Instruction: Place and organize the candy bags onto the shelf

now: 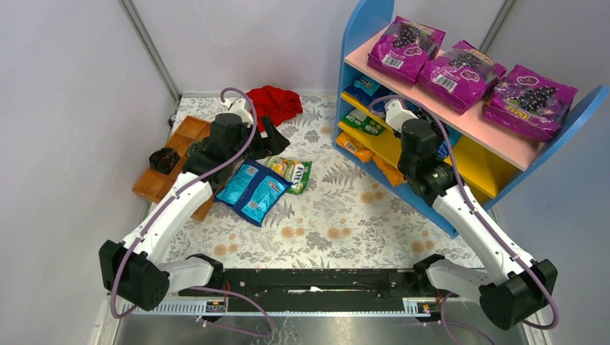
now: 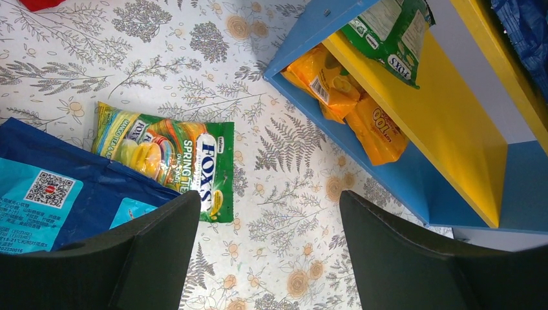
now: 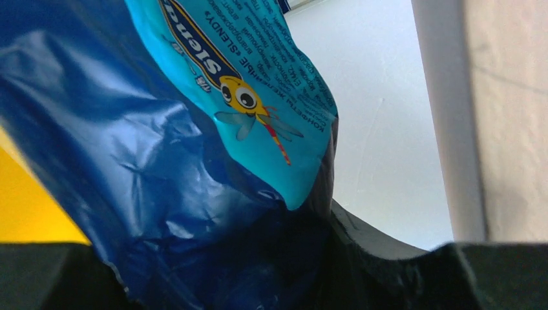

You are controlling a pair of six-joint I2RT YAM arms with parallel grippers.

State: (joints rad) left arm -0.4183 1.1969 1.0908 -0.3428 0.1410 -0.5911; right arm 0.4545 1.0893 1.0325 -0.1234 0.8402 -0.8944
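The shelf (image 1: 460, 126) stands at the right, with blue sides, a pink top board and yellow lower boards. My right gripper (image 1: 434, 141) reaches into its middle tier and is shut on a blue candy bag (image 3: 194, 161), which fills the right wrist view. My left gripper (image 1: 272, 138) is open and empty above the table (image 2: 268, 252), beside a second blue bag (image 1: 252, 190) and a green bag (image 1: 291, 172) lying flat. Both also show in the left wrist view: the blue bag (image 2: 52, 200) and the green bag (image 2: 168, 158). Orange bags (image 2: 326, 81) lie on the bottom tier, a green one (image 2: 388, 32) above.
Three magenta grape bags (image 1: 406, 47) lie on the pink top board. A red cloth (image 1: 275, 102) lies at the back. A brown wooden tray (image 1: 188, 136) with a dark object (image 1: 165, 158) sits at the left. A grey wall encloses the table.
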